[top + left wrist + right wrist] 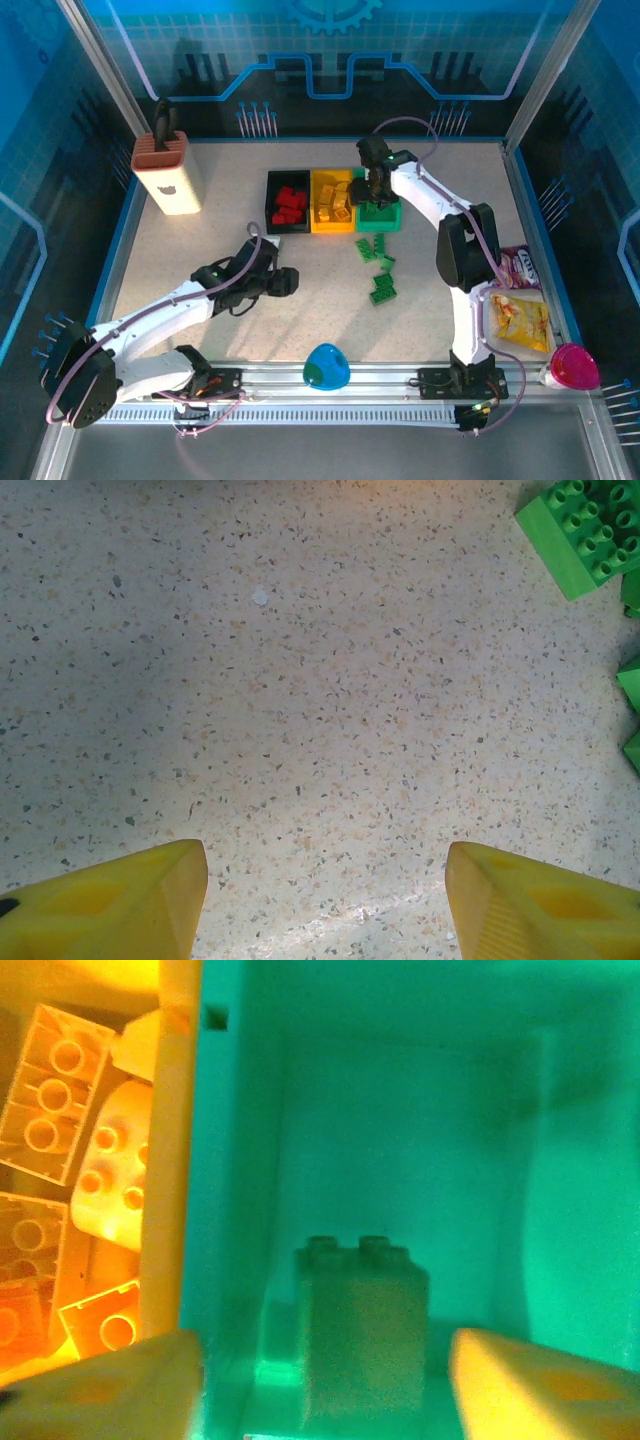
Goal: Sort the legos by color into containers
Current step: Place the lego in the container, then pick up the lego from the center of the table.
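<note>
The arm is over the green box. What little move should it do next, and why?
Probably lift the right gripper straight up out of the green bin. Its fingers stand apart, the green brick looks loose between them inside the bin, and more green bricks lie on the table.

Three joined bins were counted: one black bin (271, 200), one yellow bin (330, 228) and one green bin (378, 220). The red bricks (290, 205) numbered about four, overlapping too much for a firm count. The yellow bricks (335, 203) made a heap of at least five. One green brick (362, 1330) sat inside the green bin, and about five loose green bricks (380, 268) lay on the tabletop (200, 250). There were also one knife block (168, 175), two snack packets (520, 320), one pink bowl (575, 368) and one blue-and-green domed object (326, 366).
</note>
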You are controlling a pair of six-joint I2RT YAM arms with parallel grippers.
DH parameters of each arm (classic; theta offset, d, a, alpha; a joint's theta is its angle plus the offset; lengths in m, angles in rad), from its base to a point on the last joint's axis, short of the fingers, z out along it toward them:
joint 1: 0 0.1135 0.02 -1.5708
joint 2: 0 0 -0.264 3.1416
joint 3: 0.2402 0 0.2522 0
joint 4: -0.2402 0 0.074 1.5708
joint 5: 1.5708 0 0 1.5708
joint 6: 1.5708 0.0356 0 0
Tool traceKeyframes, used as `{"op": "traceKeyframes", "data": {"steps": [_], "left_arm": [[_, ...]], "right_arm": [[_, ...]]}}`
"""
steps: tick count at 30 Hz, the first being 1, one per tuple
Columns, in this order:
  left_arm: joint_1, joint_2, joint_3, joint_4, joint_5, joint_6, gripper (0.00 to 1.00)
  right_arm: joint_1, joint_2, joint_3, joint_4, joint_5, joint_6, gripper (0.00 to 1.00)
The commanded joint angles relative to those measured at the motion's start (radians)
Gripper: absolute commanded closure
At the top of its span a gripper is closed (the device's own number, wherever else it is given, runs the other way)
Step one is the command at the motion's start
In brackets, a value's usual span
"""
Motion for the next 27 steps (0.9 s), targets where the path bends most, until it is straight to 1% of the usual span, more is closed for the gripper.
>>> {"op": "traceKeyframes", "data": {"steps": [1,3,8,12,15,21,27], "left_arm": [[-0.009,0.027,0.028,-0.015,-0.007,-0.009,0.34],[-0.011,0.060,0.058,-0.014,0.012,0.002,0.34],[-0.013,0.180,0.166,-0.014,0.061,0.039,0.32],[-0.016,0.310,0.278,0.006,0.142,0.052,0.29],[-0.019,0.434,0.393,-0.025,0.181,0.057,0.28],[-0.040,0.674,0.654,-0.160,0.193,0.079,0.28],[-0.048,0.817,0.811,-0.197,0.200,0.062,0.29]], "right_arm": [[0.012,-0.087,0.000,0.001,0.023,-0.005,0.05],[0.021,-0.151,-0.062,0.033,0.030,0.003,0.03],[0.038,-0.324,-0.284,0.121,0.012,0.025,0.03],[0.048,-0.483,-0.499,0.201,0.001,0.060,0.02],[0.040,-0.572,-0.648,0.261,0.016,0.086,0.01],[-0.026,-0.709,-0.866,0.329,-0.008,0.142,0.01],[-0.046,-0.876,-1.049,0.365,0.031,0.223,0.00]]}}
